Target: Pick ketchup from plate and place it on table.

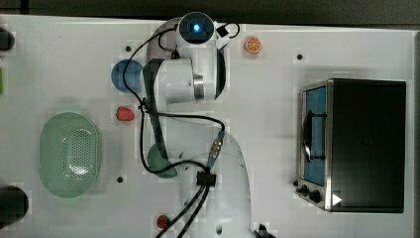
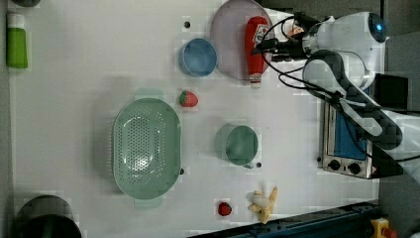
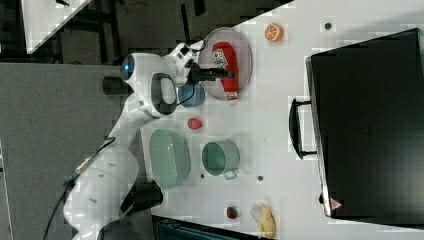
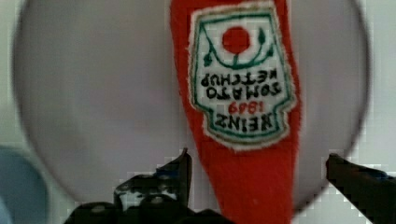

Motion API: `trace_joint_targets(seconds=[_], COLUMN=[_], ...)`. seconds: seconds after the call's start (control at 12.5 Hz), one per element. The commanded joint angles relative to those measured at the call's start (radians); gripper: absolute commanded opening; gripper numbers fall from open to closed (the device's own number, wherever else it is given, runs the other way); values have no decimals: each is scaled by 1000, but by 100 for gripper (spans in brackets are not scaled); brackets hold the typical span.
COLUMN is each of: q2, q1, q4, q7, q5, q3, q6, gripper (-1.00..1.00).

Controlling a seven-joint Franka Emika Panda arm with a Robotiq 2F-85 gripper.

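Green perforated basket (image 2: 146,148) beside a green mug (image 2: 237,144); blue bowl (image 2: 198,57) above a strawberry (image 2: 188,98) in the left view. Peeled banana (image 2: 264,203), second strawberry (image 2: 225,208), green bottle (image 2: 16,40). Orange slice (image 1: 253,45) and toaster oven (image 1: 354,144) in the top view.

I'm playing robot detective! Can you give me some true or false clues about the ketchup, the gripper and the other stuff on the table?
1. The ketchup lies on the plate. True.
2. The gripper is shut on the ketchup. False: its jaws stand open, one on each side of the bottle, which still lies on the plate.
3. The blue dish sits beside the plate. True.
4. The strawberry is inside the green basket. False: it lies on the table, between the basket and the blue dish.
5. The ketchup's cap pokes out past the plate's rim. True.
6. The green cup stands on the plate. False: it stands on the table, apart from the plate.
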Motion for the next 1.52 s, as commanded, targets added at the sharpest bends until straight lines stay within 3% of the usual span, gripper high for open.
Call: trace_joint_targets(seconds=[0.08, 0.56, 0.64, 0.88, 1.28, 1.52], q2=[37, 97, 96, 91, 26, -101], q1=[-1, 1, 1, 0, -2, -17], q4=[68, 101, 107, 117, 118, 116], q7=[-36, -35, -35, -35, -30, -26], q5=[-12, -13, -12, -13, -10, 1], q3=[-2, -6, -7, -14, -12, -12], q6=[29, 83, 83, 77, 51, -99], gripper=[100, 100, 93, 27, 27, 27])
